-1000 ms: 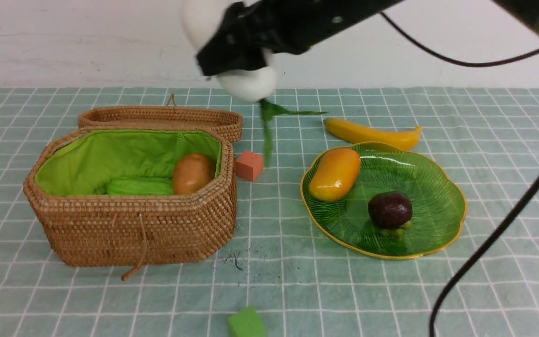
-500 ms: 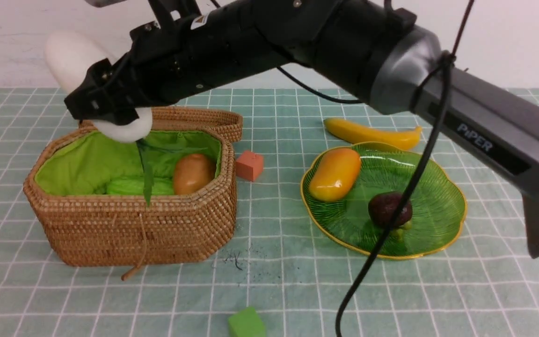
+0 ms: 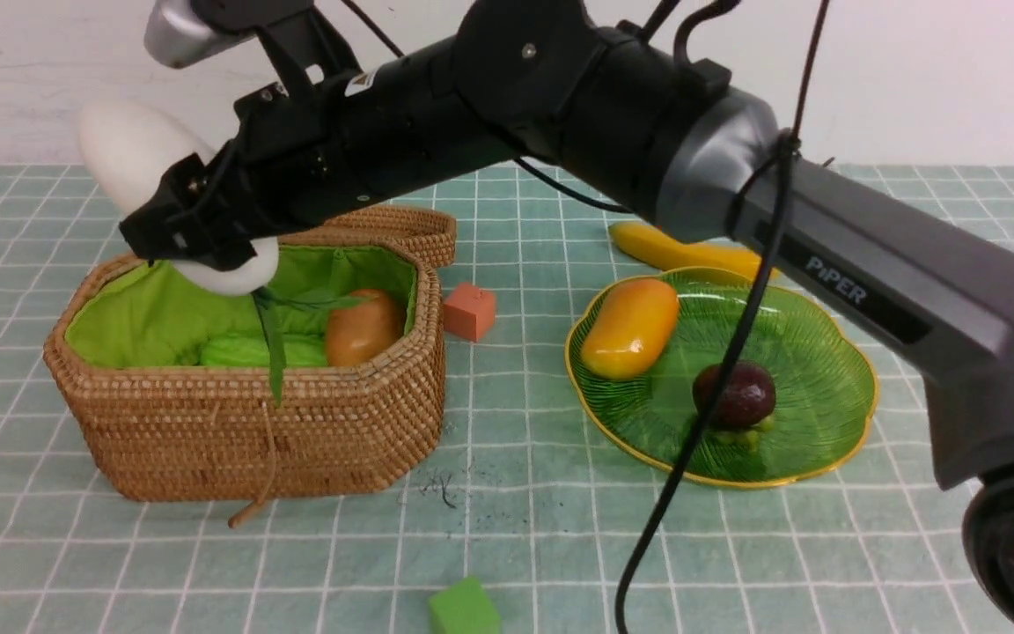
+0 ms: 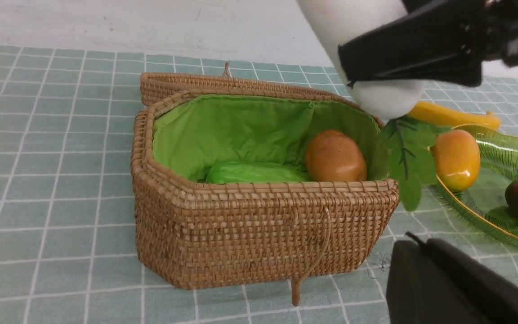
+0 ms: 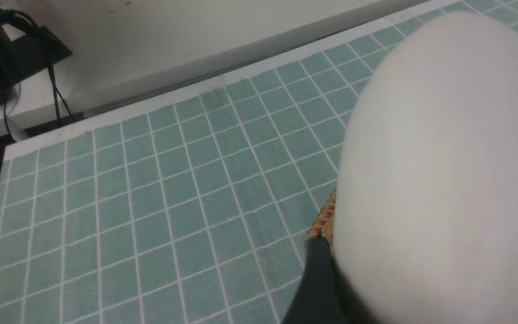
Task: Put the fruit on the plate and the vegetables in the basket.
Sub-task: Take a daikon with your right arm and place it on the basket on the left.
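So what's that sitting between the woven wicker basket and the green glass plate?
A small orange cube, resting on the checked cloth nearer the tan wicker basket; the front view shows it.

white radish (image 5: 439, 180) close up | basket (image 5: 326, 220) rim beside it | checked cloth (image 5: 173, 202)

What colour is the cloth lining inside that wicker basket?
Lime green. The lining of the basket shows best in the left wrist view.
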